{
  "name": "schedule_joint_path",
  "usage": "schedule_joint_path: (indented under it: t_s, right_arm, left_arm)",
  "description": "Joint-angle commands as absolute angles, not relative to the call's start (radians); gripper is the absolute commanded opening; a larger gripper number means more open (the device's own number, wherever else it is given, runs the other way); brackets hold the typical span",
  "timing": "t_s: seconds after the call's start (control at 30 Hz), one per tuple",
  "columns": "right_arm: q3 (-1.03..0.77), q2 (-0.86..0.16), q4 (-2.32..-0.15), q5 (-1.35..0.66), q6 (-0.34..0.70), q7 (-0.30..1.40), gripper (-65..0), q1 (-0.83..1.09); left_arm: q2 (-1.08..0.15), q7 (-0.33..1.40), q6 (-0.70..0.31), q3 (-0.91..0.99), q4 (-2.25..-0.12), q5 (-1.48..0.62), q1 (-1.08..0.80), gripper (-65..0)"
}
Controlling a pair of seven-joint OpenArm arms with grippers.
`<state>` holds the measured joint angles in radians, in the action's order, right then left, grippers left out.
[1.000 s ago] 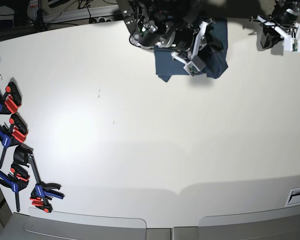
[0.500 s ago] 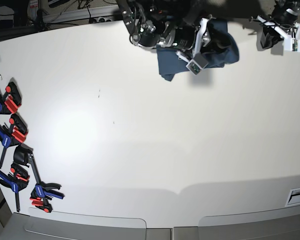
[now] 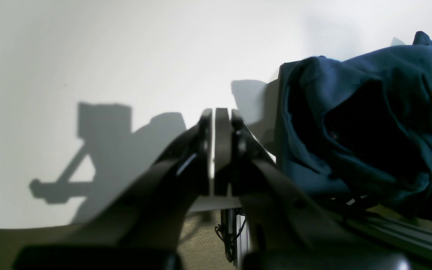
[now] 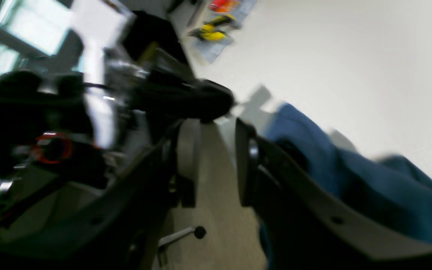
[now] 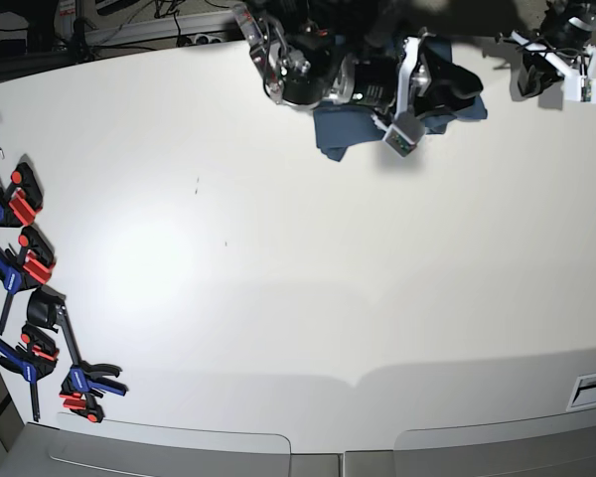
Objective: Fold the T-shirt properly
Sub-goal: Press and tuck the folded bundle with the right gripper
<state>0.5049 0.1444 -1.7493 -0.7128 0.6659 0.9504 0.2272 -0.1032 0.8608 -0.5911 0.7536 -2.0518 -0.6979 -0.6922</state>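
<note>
The navy T-shirt (image 5: 336, 127) lies bunched at the table's far edge, draped around my right arm's end. My right gripper (image 5: 455, 83) reaches to the right out of the bunch. In the blurred right wrist view its fingers (image 4: 188, 150) stand apart with only floor between them, and the T-shirt (image 4: 369, 187) is behind and to the right of the right-hand finger. My left gripper (image 5: 532, 76) hovers at the far right corner, apart from the cloth. In the left wrist view it (image 3: 216, 150) is shut and empty, with the T-shirt (image 3: 369, 112) heaped to its right.
Several red-blue-black clamps (image 5: 25, 268) lie along the left edge of the white table (image 5: 278, 298). A slotted plate (image 5: 591, 388) sits at the lower right. The table's far edge runs just behind both arms. Yellow and red tools (image 4: 212, 33) lie on the table.
My right arm has swung to the right and pulled the T-shirt with it, spreading it wider to the right. My left arm has not moved.
</note>
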Motion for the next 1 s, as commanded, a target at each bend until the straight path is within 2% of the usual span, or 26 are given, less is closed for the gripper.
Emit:
schedule_joint_path:
  t_s: [0.0,0.17,0.3,0.4,0.43,0.57,0.7,0.83,0.97]
  right_arm:
    - [0.512,0.157,-1.767,-0.743,0.688,0.927,-50.2,0.202]
    - [0.49,0.157,-1.768,-0.737,0.692,0.934,-50.2,0.112]
    - [0.425,0.157,-1.777,-0.737,0.692,1.009,-51.5,0.053]
    - [0.344,0.157,-1.802,-0.737,0.691,1.114,-63.4,0.03]
    - [0.312,0.157,-1.815,-0.737,0.691,1.143,-65.0,0.03]
    - [0.165,0.157,-1.845,-0.753,0.691,1.222,-65.0,0.035]
    - [0.057,0.157,-1.845,-0.899,0.692,1.305,-65.0,0.066]
    - [0.056,0.121,-1.846,-0.973,0.693,1.361,-65.0,0.138]
    - [0.127,0.097,-1.846,-0.947,0.693,1.373,-65.0,0.222]
  left_arm:
    - [-0.112,0.839,-0.594,0.759,-2.07,-0.715,-0.701,-65.0]
    - [-0.112,0.838,-0.594,0.759,-2.07,-0.715,-0.701,-65.0]
    - [-0.112,0.838,-0.594,0.759,-2.07,-0.714,-0.701,-65.0]
    - [-0.112,0.838,-0.594,0.759,-2.07,-0.714,-0.701,-65.0]
    - [-0.112,0.837,-0.594,0.759,-2.07,-0.714,-0.701,-65.0]
    - [-0.112,0.836,-0.594,0.759,-2.07,-0.715,-0.701,-65.0]
    - [-0.112,0.835,-0.594,0.759,-2.07,-0.715,-0.698,-65.0]
    - [-0.112,0.82,-0.594,0.759,-2.07,-0.715,-0.698,-65.0]
    - [-0.116,0.813,-0.594,0.758,-2.07,-0.715,-0.698,-65.0]
